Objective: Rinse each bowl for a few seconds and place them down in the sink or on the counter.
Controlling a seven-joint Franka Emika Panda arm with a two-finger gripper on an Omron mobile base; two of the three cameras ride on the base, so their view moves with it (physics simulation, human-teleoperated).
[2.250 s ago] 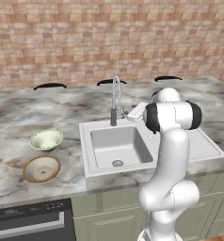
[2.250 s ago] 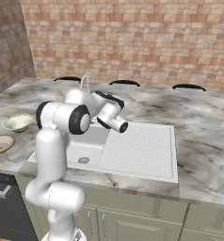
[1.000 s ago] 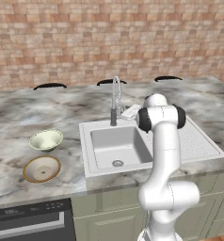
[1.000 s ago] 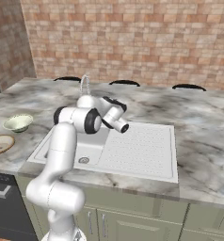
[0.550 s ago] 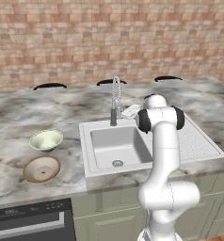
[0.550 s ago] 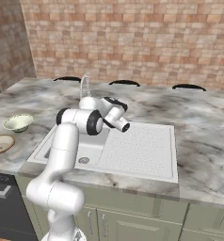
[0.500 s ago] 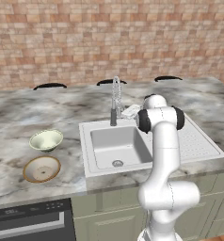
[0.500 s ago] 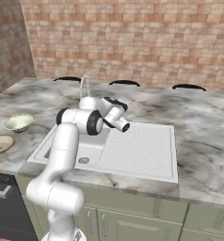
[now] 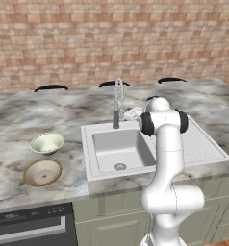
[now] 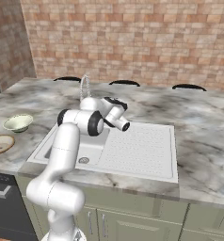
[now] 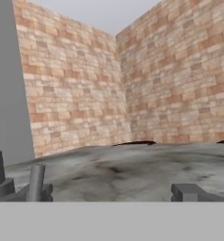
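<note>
- The two bowls sit on the marble surface at about 9 o'clock from the sink, well apart from its basin. Neither has been rinsed or moved yet, by the look of it.
- The pale green-cream bowl is the farther and deeper one; the tan-rimmed bowl lies just beside it at 6 o'clock, nearer the front edge. They seem close but not touching.
- The fingers hang right by the faucet, with nothing held; the hand view shows the two tips set wide apart.
- Both bowls look rigid, light and glazed, so likely slippery, more so once wet, and apt to chip if dropped into the basin.
- Best hold, I judge: pinch the rim wall, one tip inside and one outside. The deeper bowl offers a steeper wall; the shallow one gives less purchase.
</note>
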